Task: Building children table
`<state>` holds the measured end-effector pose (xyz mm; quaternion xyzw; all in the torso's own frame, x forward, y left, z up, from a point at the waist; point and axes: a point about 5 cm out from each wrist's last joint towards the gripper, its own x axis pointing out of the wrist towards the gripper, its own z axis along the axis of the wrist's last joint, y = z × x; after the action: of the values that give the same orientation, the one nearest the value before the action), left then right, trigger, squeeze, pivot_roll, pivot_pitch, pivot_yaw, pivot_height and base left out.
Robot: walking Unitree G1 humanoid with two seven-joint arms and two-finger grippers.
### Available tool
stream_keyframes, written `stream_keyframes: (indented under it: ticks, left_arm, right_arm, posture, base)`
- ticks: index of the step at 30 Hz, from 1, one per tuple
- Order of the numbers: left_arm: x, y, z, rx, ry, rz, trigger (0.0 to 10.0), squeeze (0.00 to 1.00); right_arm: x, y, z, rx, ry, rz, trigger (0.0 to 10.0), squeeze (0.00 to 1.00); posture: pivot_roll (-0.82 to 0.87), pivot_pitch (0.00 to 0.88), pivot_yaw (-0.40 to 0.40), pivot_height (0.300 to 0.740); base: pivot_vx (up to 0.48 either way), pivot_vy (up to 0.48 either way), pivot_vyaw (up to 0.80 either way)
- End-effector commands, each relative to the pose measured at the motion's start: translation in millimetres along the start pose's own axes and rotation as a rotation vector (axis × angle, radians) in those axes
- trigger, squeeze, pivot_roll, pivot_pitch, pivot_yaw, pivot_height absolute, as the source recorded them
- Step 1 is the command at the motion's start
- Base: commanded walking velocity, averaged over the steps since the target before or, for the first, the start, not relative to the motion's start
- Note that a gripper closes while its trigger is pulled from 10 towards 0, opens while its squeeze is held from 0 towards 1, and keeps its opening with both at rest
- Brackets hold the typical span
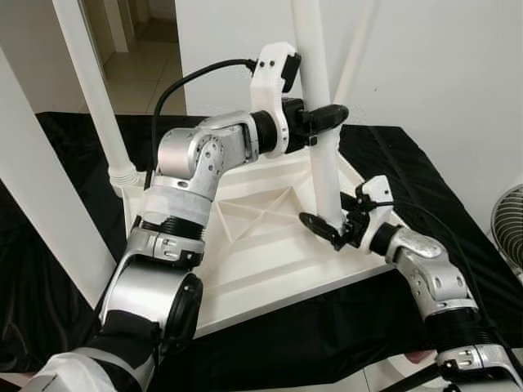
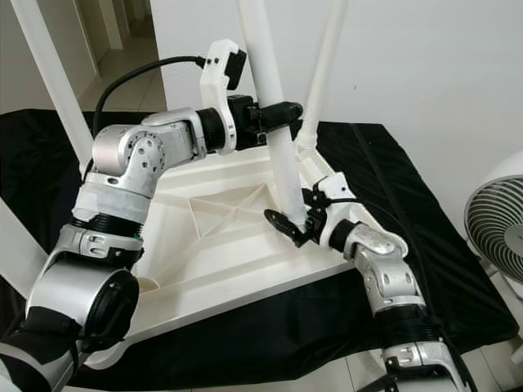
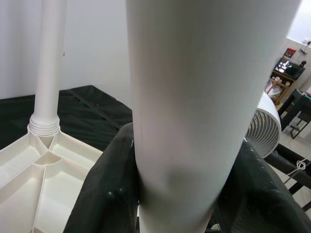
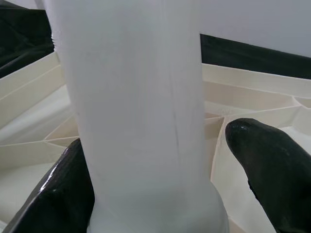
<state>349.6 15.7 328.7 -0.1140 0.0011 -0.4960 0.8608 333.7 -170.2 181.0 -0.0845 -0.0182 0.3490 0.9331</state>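
Right gripper (image 1: 324, 224) low at base of white table leg (image 1: 320, 122) – fingers either side, one off it, upturned white tabletop (image 1: 270, 253) on black cloth (image 1: 392, 310), left gripper (image 1: 325, 116) higher up, clamping same leg, far leg (image 3: 47, 73) already socketed

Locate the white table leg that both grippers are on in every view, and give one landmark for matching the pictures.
Left eye view: the white table leg stands upright, centre right.
Right eye view: it stands just right of centre.
Left wrist view: close up between the black fingers.
Right wrist view: close up, left of centre.
Shared landmark: the overturned white tabletop with moulded ribs.
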Motion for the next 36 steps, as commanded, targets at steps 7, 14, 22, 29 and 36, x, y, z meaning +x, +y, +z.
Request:
stream_keyframes:
  ticks: [7,14,22,29,36]
  left_arm:
    - [5.0,-6.5,10,0.036,-0.057,0.04,10.0,0.0]
    - [10.3,-13.5,13,0.145,-0.128,0.152,10.0,0.0]
    - [15.2,-24.7,10,0.211,-0.169,0.211,10.0,0.0]
    - [16.5,-29.1,6,0.239,-0.191,0.238,10.0,0.0]
    - [17.7,-31.4,2,0.258,-0.214,0.256,10.0,0.0]
  right_arm:
    - [13.1,-1.2,9,-0.01,-0.043,-0.131,10.0,0.0]
    - [36.7,15.4,18,-0.001,-0.073,-0.198,10.0,0.0]
    - [47.4,18.6,20,-0.018,-0.067,-0.317,10.0,0.0]
    - [53.5,13.9,23,0.011,-0.084,-0.478,10.0,0.0]
    - [61.4,18.8,25,0.019,-0.087,-0.567,10.0,0.0]
  posture:
    - [0.03,0.012,-0.015,0.74]
    - [0.03,0.002,-0.023,0.74]
    - [0.02,0.0,-0.036,0.74]
    - [0.01,0.0,-0.044,0.74]
    - [0.0,0.0,-0.042,0.74]
  base:
    - [0.0,0.0,0.0]
    - [0.0,0.0,0.0]
    - [0.0,0.0,0.0]
    - [0.0,0.0,0.0]
    - [0.0,0.0,0.0]
